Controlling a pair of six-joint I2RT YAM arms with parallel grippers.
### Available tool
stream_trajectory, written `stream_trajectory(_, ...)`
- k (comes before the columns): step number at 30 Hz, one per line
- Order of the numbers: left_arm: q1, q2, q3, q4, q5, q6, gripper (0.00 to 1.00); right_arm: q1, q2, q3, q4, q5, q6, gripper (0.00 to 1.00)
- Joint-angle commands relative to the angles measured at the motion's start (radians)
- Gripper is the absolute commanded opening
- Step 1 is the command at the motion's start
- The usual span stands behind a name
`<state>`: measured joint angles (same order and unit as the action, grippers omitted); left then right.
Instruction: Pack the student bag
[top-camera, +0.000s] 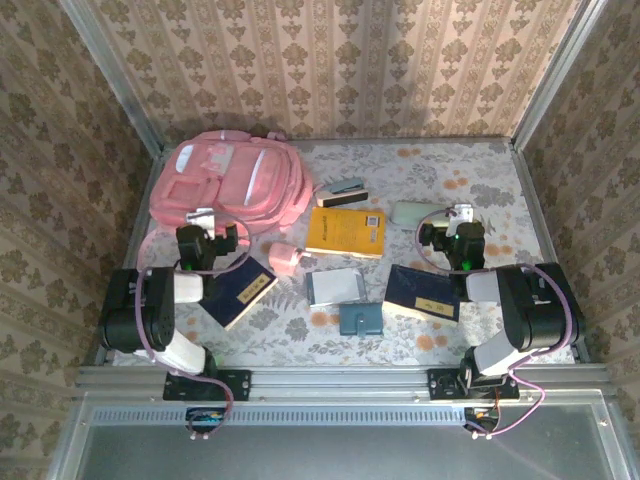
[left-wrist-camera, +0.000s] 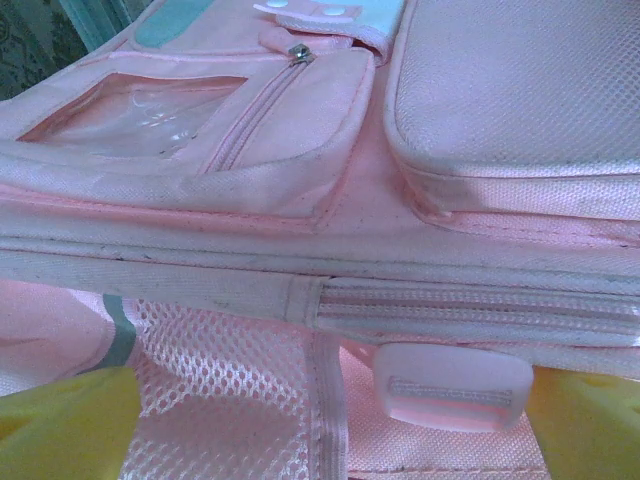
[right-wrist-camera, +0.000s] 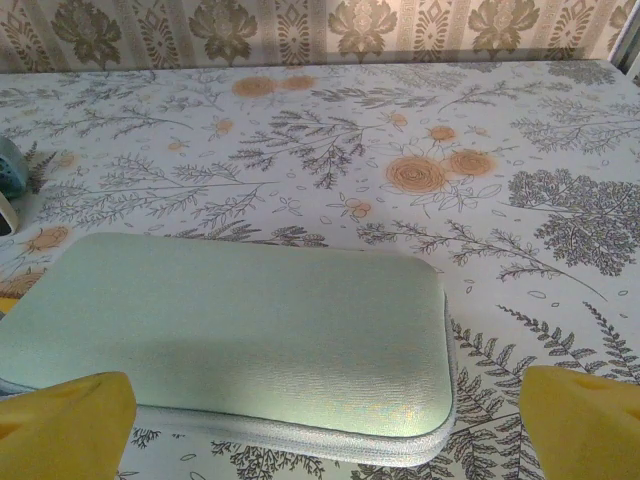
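While both arms sit low at the near edge of the table (top-camera: 490, 165), the left claw (top-camera: 203, 217) is wide open and has hold of nothing. The student bag (top-camera: 235, 180) lies flat right in front of this claw, so close that I cannot tell if they touch. Seen from the wrist, the claw's yellow fingers (left-wrist-camera: 60, 425) stand far apart, and the pink side of the bag is just ahead of them. A pink buckle (left-wrist-camera: 455, 385) sits between the fingers, nearer the right one. A net pocket (left-wrist-camera: 220, 390) is by the left finger.

The right claw (top-camera: 462, 213) is wide open too and has nothing in it. A pale green case (right-wrist-camera: 240, 330) lies flat on the table just in front of it, a bit to its left. I cannot tell if the left finger touches the case.

Behind the left claw and a bit to its right lies a dark blue book (top-camera: 240, 290). A second blue book (top-camera: 424, 293) lies behind the right claw, a bit to its left. Between the two claws are a yellow book (top-camera: 345, 232), a small pink thing (top-camera: 287, 260), a flat grey thing (top-camera: 335, 287) and a small teal pouch (top-camera: 360, 320).
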<state>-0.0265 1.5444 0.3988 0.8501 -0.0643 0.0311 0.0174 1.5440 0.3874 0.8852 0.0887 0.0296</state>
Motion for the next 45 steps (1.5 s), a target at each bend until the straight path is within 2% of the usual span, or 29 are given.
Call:
stream_trajectory(1, 0.000, -0.010, 0.006, 0.001, 0.015, 0.016, 1.00, 0.006, -0.007, 0.015, -0.008, -0.021, -0.010, 1.00)
stream_trajectory(40, -0.004, -0.021, -0.002, 0.013, 0.007, 0.024, 1.00, 0.005, -0.007, 0.016, -0.011, -0.024, -0.007, 1.00)
stream_trajectory(42, -0.028, -0.089, 0.001, -0.037, -0.034, 0.036, 1.00, 0.004, -0.008, 0.015, -0.010, -0.024, -0.008, 1.00)
stream_trajectory(45, -0.075, -0.198, 0.088, -0.260, -0.142, 0.054, 1.00, 0.005, -0.010, 0.012, -0.003, -0.024, -0.008, 1.00)
